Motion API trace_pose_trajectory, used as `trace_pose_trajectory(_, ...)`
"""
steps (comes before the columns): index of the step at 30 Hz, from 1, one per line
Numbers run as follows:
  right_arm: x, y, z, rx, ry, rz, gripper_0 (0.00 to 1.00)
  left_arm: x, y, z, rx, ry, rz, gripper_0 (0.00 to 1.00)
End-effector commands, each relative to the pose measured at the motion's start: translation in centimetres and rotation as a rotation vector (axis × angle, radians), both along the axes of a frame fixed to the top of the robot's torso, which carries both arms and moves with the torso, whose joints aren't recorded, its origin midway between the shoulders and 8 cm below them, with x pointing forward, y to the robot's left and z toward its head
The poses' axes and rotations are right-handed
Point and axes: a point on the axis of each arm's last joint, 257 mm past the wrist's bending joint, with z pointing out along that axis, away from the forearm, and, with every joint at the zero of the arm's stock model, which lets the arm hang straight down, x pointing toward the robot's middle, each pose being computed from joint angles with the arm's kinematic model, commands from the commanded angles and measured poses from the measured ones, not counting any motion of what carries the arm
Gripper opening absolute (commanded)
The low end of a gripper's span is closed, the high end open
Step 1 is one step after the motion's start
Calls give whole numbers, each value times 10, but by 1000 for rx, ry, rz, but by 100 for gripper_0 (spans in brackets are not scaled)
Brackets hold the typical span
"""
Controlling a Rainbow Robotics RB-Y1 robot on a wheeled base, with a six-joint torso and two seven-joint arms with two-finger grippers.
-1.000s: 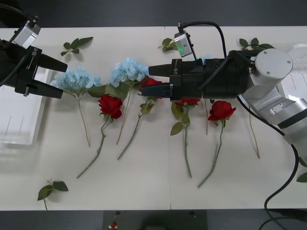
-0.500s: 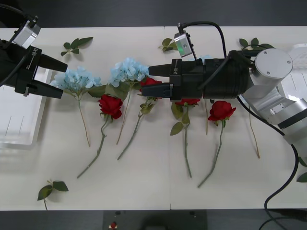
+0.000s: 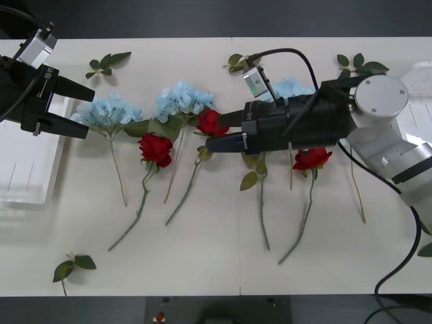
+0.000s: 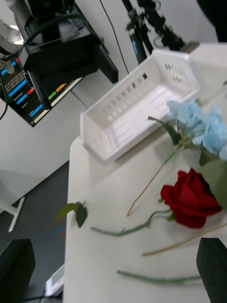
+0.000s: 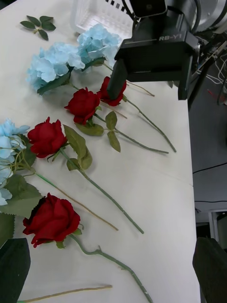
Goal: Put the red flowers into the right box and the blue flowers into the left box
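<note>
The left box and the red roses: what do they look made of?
The left box looks like thin white translucent plastic, slightly glossy, with slotted walls in the right wrist view. The red roses seem artificial, likely fabric: matte petals, uniform plastic-looking green stems, though I can't be sure.

**White desk in a pale-walled room with dark floor**

A white desk (image 3: pixel 202 256) spans the front view, with a thin seam (image 3: pixel 239 270) running across its middle. Past its far edge lies a dark strip of floor (image 3: pixel 202 17). Ahead of the right hand (image 4: pixel 113 270), beyond the end of the desk, a pale wall (image 4: pixel 118 28) rises over dark grey floor (image 4: pixel 42 199), and black tripod legs (image 4: pixel 142 28) stand against the wall. Ahead of the left hand (image 5: pixel 112 270) and off the desk's side is grey floor (image 5: pixel 210 142) crossed by thin cables (image 5: pixel 213 166).
</note>
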Motion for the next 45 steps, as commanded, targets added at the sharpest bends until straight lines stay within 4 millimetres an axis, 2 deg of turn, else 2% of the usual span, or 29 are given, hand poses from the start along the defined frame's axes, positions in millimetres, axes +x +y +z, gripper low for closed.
trace_pose_trajectory(1, 16, -18, 39, -85, 151, -64, 100, 4, 5, 18, 15, -53, -1, 100)
trace_pose_trajectory(5, 15, -44, 40, -251, 377, -156, 100, 10, 1, 19, 32, -86, 8, 100)
trace_pose_trajectory(9, 21, -86, 37, -389, 538, -311, 100, 16, 1, 8, 66, -100, 24, 100)
trace_pose_trajectory(10, 26, -104, 31, -447, 553, -372, 100, 19, 1, 4, 84, -110, 28, 100)
trace_pose_trajectory(12, 32, -134, 22, -539, 549, -463, 100, 24, 4, -3, 126, -132, 35, 100)
trace_pose_trajectory(13, 34, -141, 19, -561, 545, -488, 100, 24, 4, -5, 138, -135, 32, 100)
trace_pose_trajectory(14, 40, -162, 16, -617, 526, -564, 100, 27, 7, -12, 153, -90, 80, 100)
trace_pose_trajectory(16, 52, -188, 12, -676, 489, -679, 100, 32, 11, -22, 174, -27, 148, 100)
trace_pose_trajectory(18, 60, -205, 11, -708, 458, -763, 100, 36, 17, -31, 193, 29, 214, 100)
trace_pose_trajectory(21, 68, -234, 8, -745, 432, -874, 100, 40, 24, -45, 205, 110, 304, 100)
trace_pose_trajectory(26, 72, -298, -7, -821, 422, -1050, 100, 42, 35, -69, 181, 282, 491, 100)
trace_pose_trajectory(31, 77, -330, -32, -836, 400, -1134, 100, 53, 52, -90, 191, 363, 665, 100)
trace_pose_trajectory(37, 92, -348, -63, -854, 350, -1175, 100, 62, 67, -109, 211, 455, 855, 100)
trace_pose_trajectory(45, 104, -368, -90, -846, 382, -1209, 100, 67, 63, -129, 197, 563, 1035, 100)
